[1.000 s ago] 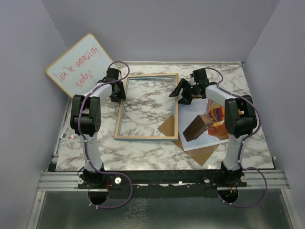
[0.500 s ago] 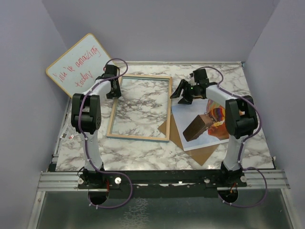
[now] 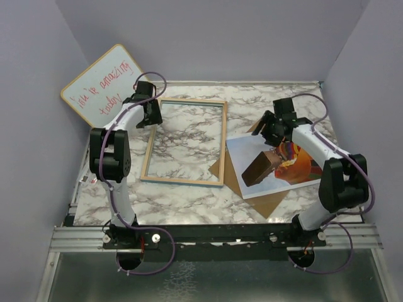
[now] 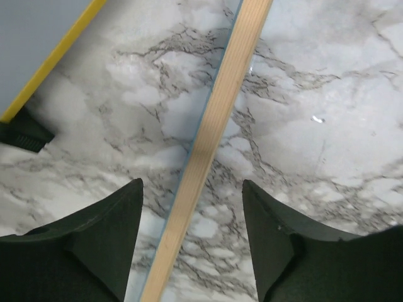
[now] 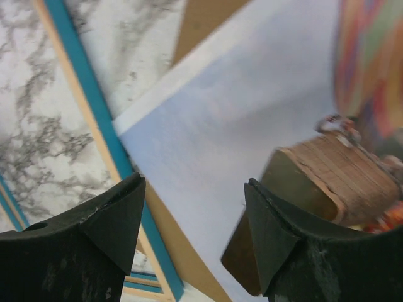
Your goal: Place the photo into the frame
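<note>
The frame (image 3: 182, 180) lies flat at centre-left, pale wood back up, marble showing through it. My left gripper (image 3: 152, 116) is open over its far left corner. In the left wrist view the jaws (image 4: 192, 189) straddle the frame's wooden rail (image 4: 211, 138) without closing on it. The photo (image 3: 277, 170) lies picture side up to the right, its balloon and brown basket showing. My right gripper (image 3: 267, 128) is open and empty over its far left part. In the right wrist view, the gripper (image 5: 194, 187) hovers above the photo's pale sky (image 5: 239, 119), with the frame's blue edge (image 5: 94, 113) to the left.
A plain brown backing board (image 3: 267, 202) lies under the photo, its corners sticking out. It also shows in the right wrist view (image 5: 201, 19). A whiteboard with red handwriting (image 3: 104, 85) leans at the back left, close to my left gripper. Walls stand on three sides.
The frame slid left and turned slightly askew, then stayed put. My right gripper left the frame's right rail and moved right, over the photo. My left gripper shifted slightly toward the far left corner.
</note>
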